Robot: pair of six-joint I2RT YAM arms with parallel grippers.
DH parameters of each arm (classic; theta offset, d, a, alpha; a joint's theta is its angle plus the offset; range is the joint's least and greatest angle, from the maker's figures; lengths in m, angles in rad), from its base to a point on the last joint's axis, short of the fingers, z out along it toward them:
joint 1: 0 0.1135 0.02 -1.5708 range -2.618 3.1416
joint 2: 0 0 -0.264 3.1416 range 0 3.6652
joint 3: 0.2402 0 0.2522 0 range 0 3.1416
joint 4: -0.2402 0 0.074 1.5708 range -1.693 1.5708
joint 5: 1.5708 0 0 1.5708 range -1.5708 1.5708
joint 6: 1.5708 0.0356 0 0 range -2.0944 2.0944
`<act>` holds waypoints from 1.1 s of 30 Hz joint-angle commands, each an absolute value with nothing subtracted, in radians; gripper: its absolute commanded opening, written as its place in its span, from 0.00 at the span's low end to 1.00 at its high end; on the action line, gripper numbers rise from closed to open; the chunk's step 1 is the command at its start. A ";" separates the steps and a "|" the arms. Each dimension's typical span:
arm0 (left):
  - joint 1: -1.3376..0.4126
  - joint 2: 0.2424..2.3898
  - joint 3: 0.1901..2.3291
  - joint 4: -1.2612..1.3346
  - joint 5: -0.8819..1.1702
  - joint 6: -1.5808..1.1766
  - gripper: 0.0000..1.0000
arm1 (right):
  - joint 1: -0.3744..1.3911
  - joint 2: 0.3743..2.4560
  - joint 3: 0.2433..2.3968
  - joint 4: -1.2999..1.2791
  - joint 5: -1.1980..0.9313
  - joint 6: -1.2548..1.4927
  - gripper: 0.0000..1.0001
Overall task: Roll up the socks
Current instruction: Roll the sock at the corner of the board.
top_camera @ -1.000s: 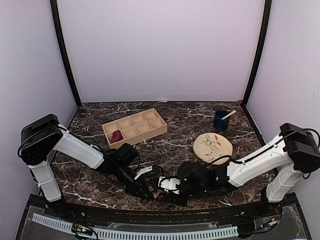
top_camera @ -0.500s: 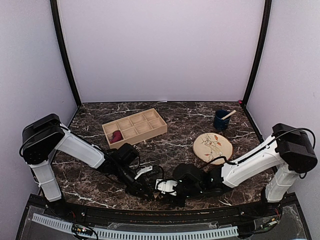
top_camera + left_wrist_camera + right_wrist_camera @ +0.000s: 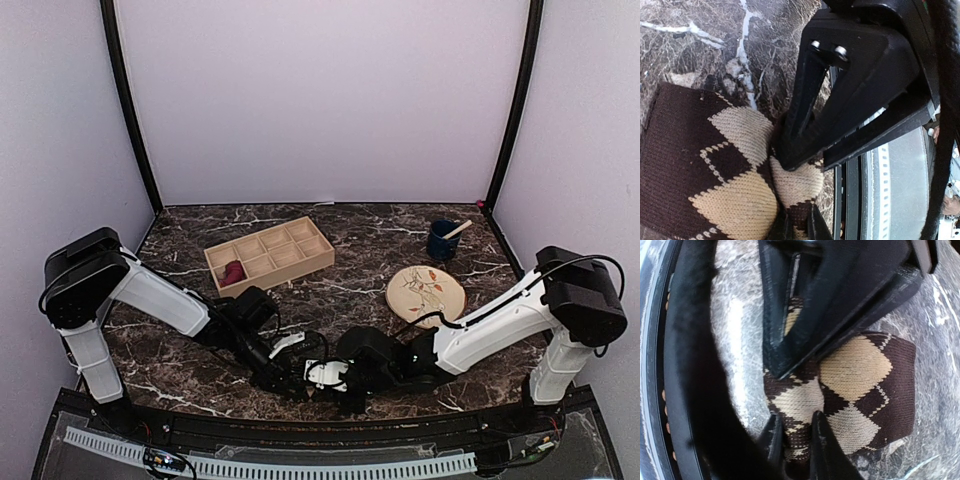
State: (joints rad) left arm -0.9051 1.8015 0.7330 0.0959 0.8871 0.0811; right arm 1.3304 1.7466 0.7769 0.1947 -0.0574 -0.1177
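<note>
At the marble table's (image 3: 380, 250) near edge, one end of the argyle sock (image 3: 860, 385) is pinched by the left gripper (image 3: 799, 222) and the right gripper (image 3: 794, 437); its length extends sideways from both.

Your left arm (image 3: 160, 298) and right arm (image 3: 500, 325) wear white shells between black joints (two silver screws (image 3: 826, 47) stud the black left gripper (image 3: 785, 160)).
</note>
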 commanded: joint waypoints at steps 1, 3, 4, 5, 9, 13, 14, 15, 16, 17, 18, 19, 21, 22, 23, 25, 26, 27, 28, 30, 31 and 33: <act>-0.903 1.814 0.749 0.032 0.837 0.066 0.05 | 1.330 1.776 0.799 0.162 -0.087 -0.116 0.10; -0.902 1.816 0.759 0.014 0.821 0.061 0.10 | 1.327 1.779 0.801 0.151 -0.093 -0.114 0.05; -0.901 1.815 0.760 0.010 0.811 0.056 0.12 | 1.324 1.780 0.802 0.148 -0.094 -0.112 0.03; -0.899 1.814 0.762 0.006 0.791 0.046 0.16 | 1.321 1.780 0.802 0.143 -0.097 -0.111 0.02; -0.892 1.810 0.765 -0.004 0.761 0.020 0.25 | 1.311 1.774 0.794 0.136 -0.097 -0.100 0.00; -0.886 1.798 0.754 0.006 0.749 -0.005 0.30 | 1.303 1.772 0.787 0.127 -0.098 -0.088 0.00; -0.884 1.790 0.749 0.012 0.749 -0.013 0.31 | 1.300 1.771 0.787 0.125 -0.100 -0.088 0.00; -0.882 1.782 0.742 0.019 0.748 -0.019 0.32 | 1.299 1.770 0.786 0.125 -0.100 -0.086 0.00; -0.879 1.771 0.733 0.030 0.732 -0.028 0.32 | 1.299 1.770 0.786 0.124 -0.101 -0.085 0.00; -0.878 1.753 0.721 0.043 0.713 -0.038 0.33 | 1.298 1.771 0.786 0.122 -0.103 -0.084 0.00; -0.874 1.738 0.711 0.058 0.706 -0.049 0.33 | 1.297 1.773 0.786 0.121 -0.102 -0.083 0.00; -0.868 1.722 0.697 0.078 0.701 -0.063 0.34 | 1.296 1.774 0.787 0.120 -0.104 -0.083 0.00; -0.853 1.691 0.664 0.129 0.698 -0.099 0.34 | 1.297 1.776 0.787 0.121 -0.107 -0.081 0.00; -0.846 1.677 0.648 0.157 0.701 -0.115 0.35 | 1.295 1.777 0.788 0.122 -0.107 -0.079 0.00; -0.841 1.665 0.633 0.178 0.704 -0.130 0.35 | 1.295 1.776 0.787 0.121 -0.107 -0.078 0.00; -0.835 1.646 0.615 0.203 0.703 -0.147 0.35 | 1.294 1.779 0.787 0.122 -0.107 -0.075 0.00; -0.835 1.640 0.610 0.206 0.698 -0.150 0.35 | 1.294 1.778 0.788 0.120 -0.107 -0.073 0.00; -0.833 1.635 0.606 0.208 0.692 -0.151 0.35 | 1.294 1.779 0.788 0.118 -0.107 -0.071 0.00; -0.834 1.628 0.601 0.210 0.686 -0.153 0.35 | 1.292 1.780 0.790 0.116 -0.107 -0.069 0.00; -0.830 1.609 0.590 0.223 0.671 -0.160 0.35 | 1.291 1.781 0.792 0.109 -0.110 -0.062 0.00; -0.829 1.595 0.582 0.233 0.657 -0.167 0.35 | 1.289 1.783 0.795 0.104 -0.113 -0.058 0.00; -0.825 1.557 0.551 0.261 0.622 -0.178 0.35 | 1.284 1.788 0.800 0.092 -0.127 -0.050 0.00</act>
